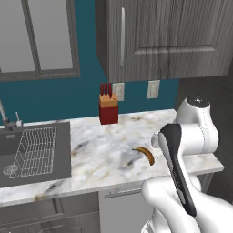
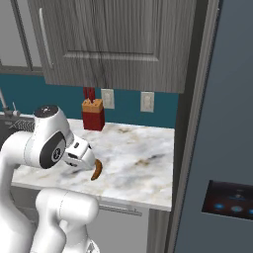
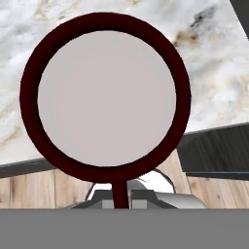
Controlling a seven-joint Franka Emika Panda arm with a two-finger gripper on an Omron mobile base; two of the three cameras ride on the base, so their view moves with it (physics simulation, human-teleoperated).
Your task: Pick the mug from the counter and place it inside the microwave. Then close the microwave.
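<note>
In the hand view I look straight down into the dark red mug (image 3: 104,92), seeing its round rim and pale interior. My gripper (image 3: 118,199) is shut on the mug's handle, at the bottom of that view. The mug hangs over the front edge of the white marble counter (image 3: 214,73), with wood floor showing under its near part. The counter (image 1: 104,150) also runs across both base views, where my own arm hides the mug. The microwave is out of view.
A banana (image 1: 145,154) lies on the counter near my arm, and a red knife block (image 1: 108,109) stands at the back wall. A dark sink with a wire rack (image 1: 32,152) is at the left. A tall grey-blue appliance front (image 2: 232,148) bounds the right.
</note>
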